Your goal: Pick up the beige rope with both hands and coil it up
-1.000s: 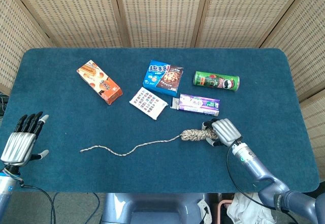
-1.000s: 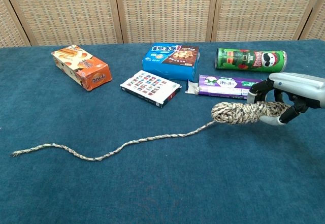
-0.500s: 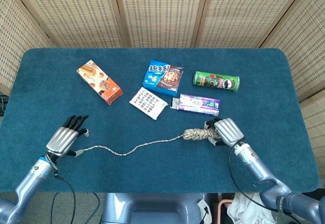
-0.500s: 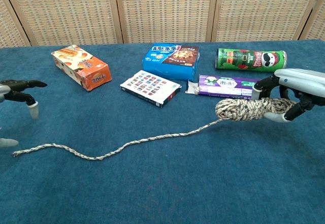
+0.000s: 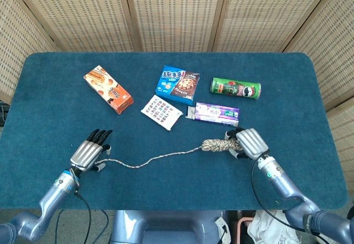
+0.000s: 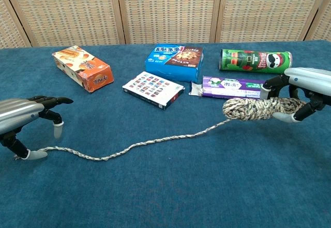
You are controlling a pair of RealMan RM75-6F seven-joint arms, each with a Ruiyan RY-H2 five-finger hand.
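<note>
The beige rope lies on the blue table, one end wound into a thick bundle [image 5: 215,145] [image 6: 252,108]. My right hand [image 5: 250,143] [image 6: 304,90] grips that bundle just above the cloth. A loose tail [image 5: 157,157] [image 6: 137,145] snakes leftward from it across the table. My left hand [image 5: 88,154] [image 6: 23,118] hovers over the tail's free end, fingers spread forward. Its thumb tip rests on the cloth beside that end. The end itself lies beneath the hand and nothing is clasped.
Behind the rope lie an orange snack box [image 5: 108,89], a blue cookie box [image 5: 180,83], a white patterned packet [image 5: 161,112], a purple packet [image 5: 216,113] and a green crisp can [image 5: 235,88]. The purple packet sits close behind my right hand. The table's near edge runs just below both forearms.
My left hand has come in from the far left edge and now sits over the rope's free end. My right hand has drifted slightly right with the bundle, drawing the tail straighter.
</note>
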